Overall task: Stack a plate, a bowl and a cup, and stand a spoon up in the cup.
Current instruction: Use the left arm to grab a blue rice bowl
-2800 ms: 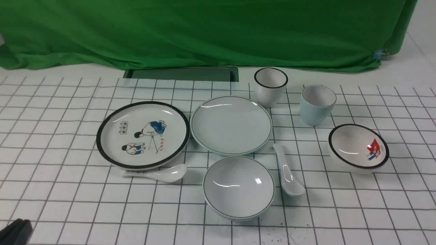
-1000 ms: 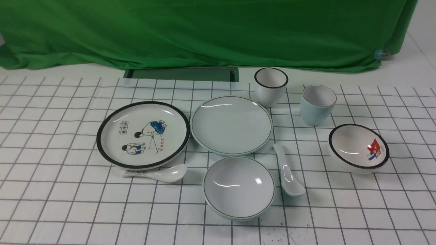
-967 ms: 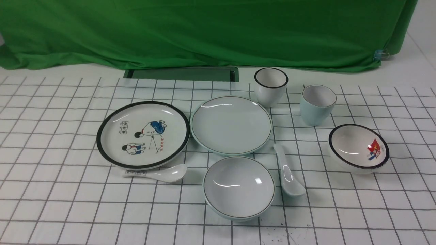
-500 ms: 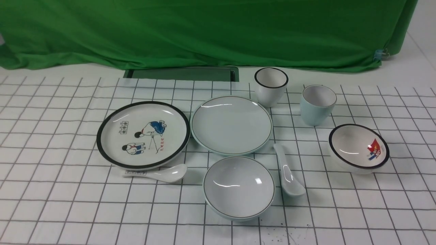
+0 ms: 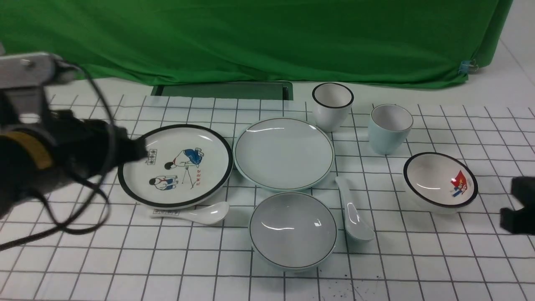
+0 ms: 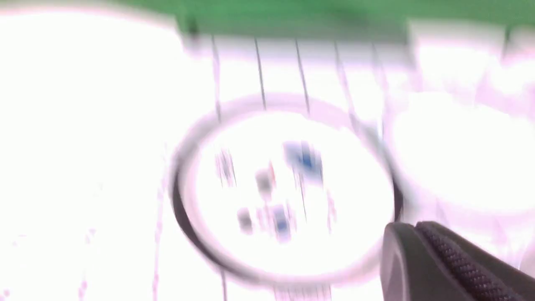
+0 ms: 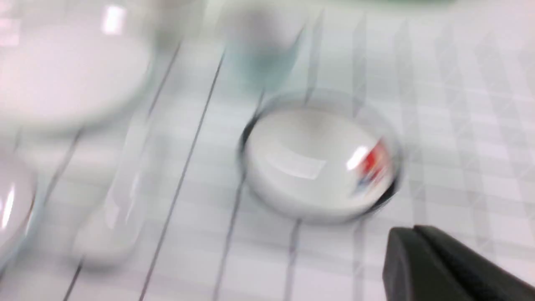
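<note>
The pale blue-green plate [image 5: 284,152] lies mid-table. The plain blue-grey bowl [image 5: 292,229] sits just in front of it, with the plain white spoon [image 5: 353,211] lying at the bowl's right. The pale blue cup [image 5: 389,128] stands upright at the back right. My left gripper [image 5: 140,150] hovers over the left edge of the cartoon plate [image 5: 175,165], fingers together and empty; it also shows in the left wrist view [image 6: 416,228]. My right gripper [image 5: 516,205] is at the far right beside the picture bowl [image 5: 439,182], fingers together and empty [image 7: 413,230].
A black-rimmed white cup [image 5: 332,106] stands behind the plate. A white spoon with printed marks [image 5: 196,213] lies in front of the cartoon plate. A green cloth [image 5: 250,37] hangs along the back. Both wrist views are motion-blurred.
Both arms have come into the front view: the left from the left side over the cartoon plate, the right at the far right edge. The tableware has not moved.
</note>
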